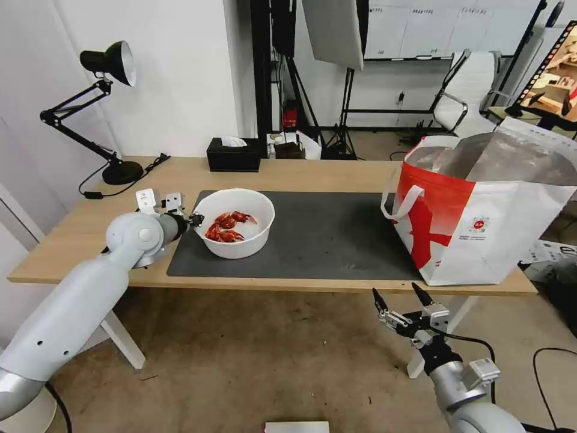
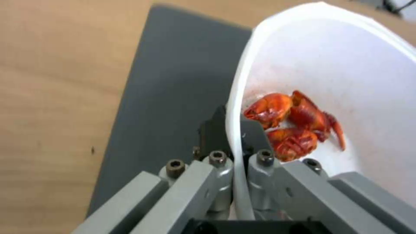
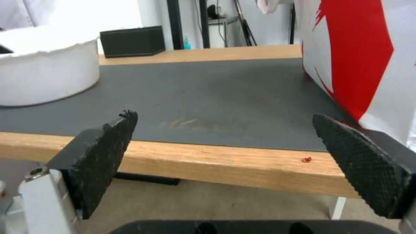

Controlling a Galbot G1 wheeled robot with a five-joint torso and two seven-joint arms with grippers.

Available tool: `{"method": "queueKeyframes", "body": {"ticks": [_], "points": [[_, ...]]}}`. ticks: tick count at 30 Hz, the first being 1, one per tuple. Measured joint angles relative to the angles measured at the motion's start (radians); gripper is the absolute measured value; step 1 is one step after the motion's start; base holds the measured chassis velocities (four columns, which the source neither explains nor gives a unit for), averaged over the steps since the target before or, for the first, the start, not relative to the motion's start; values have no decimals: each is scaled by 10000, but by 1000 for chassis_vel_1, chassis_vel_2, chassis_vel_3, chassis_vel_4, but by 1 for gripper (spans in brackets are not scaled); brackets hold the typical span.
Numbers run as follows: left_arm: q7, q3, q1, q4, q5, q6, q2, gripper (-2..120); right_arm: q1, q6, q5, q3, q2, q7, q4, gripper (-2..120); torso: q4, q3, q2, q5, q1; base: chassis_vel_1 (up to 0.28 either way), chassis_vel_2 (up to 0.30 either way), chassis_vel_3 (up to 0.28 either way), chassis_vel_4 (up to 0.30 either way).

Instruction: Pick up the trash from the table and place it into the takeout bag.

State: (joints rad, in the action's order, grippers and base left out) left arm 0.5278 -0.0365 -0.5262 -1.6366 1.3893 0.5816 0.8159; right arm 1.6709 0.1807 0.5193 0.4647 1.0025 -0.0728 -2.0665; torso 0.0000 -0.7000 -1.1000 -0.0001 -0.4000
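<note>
A white round bowl [image 1: 237, 225] holding red crayfish shells [image 1: 227, 227] sits on the left part of the dark grey mat [image 1: 324, 237] on the light-wood table [image 1: 72, 231]. My left gripper [image 1: 195, 220] is shut on the bowl's left rim. In the left wrist view the bowl's rim [image 2: 236, 107] runs between the fingers [image 2: 212, 130], one outside the wall and one inside beside the shells [image 2: 294, 125]. The white-and-red takeout bag [image 1: 481, 228] stands open at the table's right end. My right gripper [image 1: 399, 299] hangs open just in front of the table's front edge, near the bag.
A black tissue box [image 1: 234, 154] stands at the table's back edge. A black desk lamp [image 1: 105, 114] with its cable occupies the back left corner. A small red scrap [image 3: 306, 159] lies on the table's front edge. An office chair [image 1: 472, 93] stands behind the bag.
</note>
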Motion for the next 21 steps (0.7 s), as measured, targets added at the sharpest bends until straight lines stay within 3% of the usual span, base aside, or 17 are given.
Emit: {"method": "queueKeyframes", "body": {"ticks": [3, 5, 6, 9, 15, 17, 18, 21], "points": [[-297, 7, 49, -222, -404, -486, -71, 0, 0, 0, 0, 0, 0, 0, 0, 100, 1, 0, 0, -1, 0, 0, 0, 0, 0], [-822, 255, 318, -552, -1398, -1421, -227, 0, 0, 0, 0, 0, 0, 0, 0, 100, 1, 0, 1, 1, 0, 0, 0, 0, 0], [-822, 255, 318, -552, -1398, -1421, -227, 0, 0, 0, 0, 0, 0, 0, 0, 100, 1, 0, 1, 1, 0, 0, 0, 0, 0], [-1249, 992, 1314, -890, -2467, -2496, -278, 0, 0, 0, 0, 0, 0, 0, 0, 100, 2, 0, 0, 2, 0, 0, 0, 0, 0], [-1300, 1933, 2641, -942, -2705, -2833, 17, 0, -1, 0, 0, 0, 0, -1, 0, 100, 0, 0, 0, 5, 0, 0, 0, 0, 0], [-1274, 2910, 3919, -566, -2707, -2834, 612, 0, -1, 0, 0, 0, 0, 0, 0, 100, 1, -1, 0, 1, 0, 0, 0, 0, 0], [-1274, 2910, 3919, -566, -2707, -2834, 612, 0, -1, 0, 0, 0, 0, 0, 0, 100, 1, -1, 0, 1, 0, 0, 0, 0, 0], [-1243, 4044, 5596, 275, -2693, -2792, 1667, 0, -1, 0, 0, 1, -1, -1, 0, 100, -2, -1, 1, 6, -1, 0, 0, 0, 0]]}}
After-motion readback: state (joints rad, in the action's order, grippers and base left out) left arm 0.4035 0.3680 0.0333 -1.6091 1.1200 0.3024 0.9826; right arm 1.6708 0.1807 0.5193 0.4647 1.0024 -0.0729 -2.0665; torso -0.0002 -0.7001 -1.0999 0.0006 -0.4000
